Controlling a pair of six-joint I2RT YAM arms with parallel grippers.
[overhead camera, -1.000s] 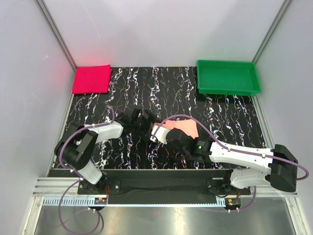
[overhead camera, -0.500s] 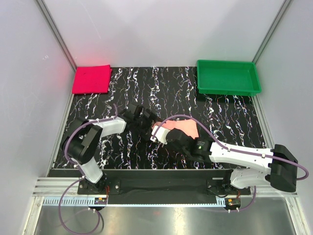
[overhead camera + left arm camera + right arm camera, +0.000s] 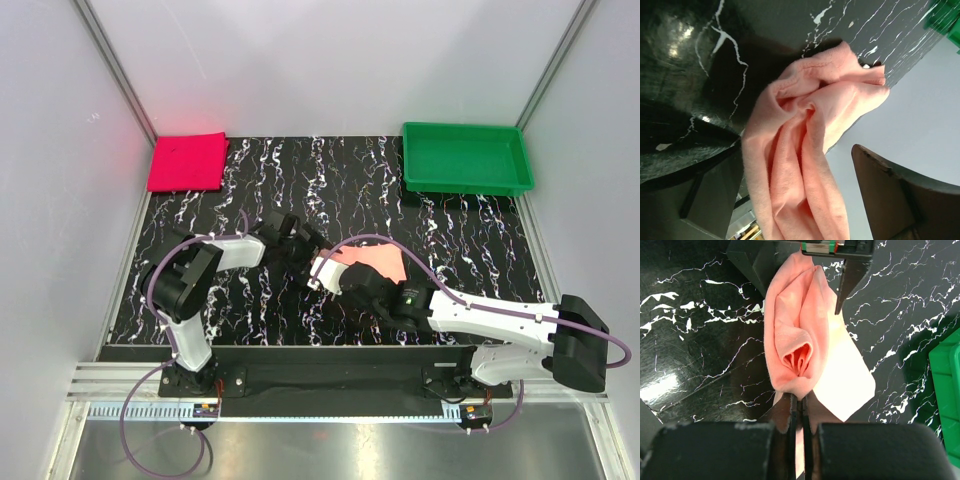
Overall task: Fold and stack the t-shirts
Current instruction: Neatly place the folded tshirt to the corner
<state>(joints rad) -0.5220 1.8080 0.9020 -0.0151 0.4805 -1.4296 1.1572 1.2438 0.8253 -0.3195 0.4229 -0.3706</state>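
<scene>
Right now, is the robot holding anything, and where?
The right tool pinches the crumpled pink cloth t-shirt at one bunched end; the left tool stands open around the other.

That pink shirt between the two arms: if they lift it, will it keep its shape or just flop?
Probably flop: the pink shirt bunches into soft rolls where the right gripper pinches it, so it would likely sag. It looks thin and light, with one loose flap lying flat on the table. Its fuzzy surface probably grips rather than slips.

Overhead lighting is bright and even. The glossy desk (image 3: 662, 390) shows glare patches in both wrist views. The pink t-shirt (image 3: 795, 325) is sharp, with soft shadows in its folds.
</scene>
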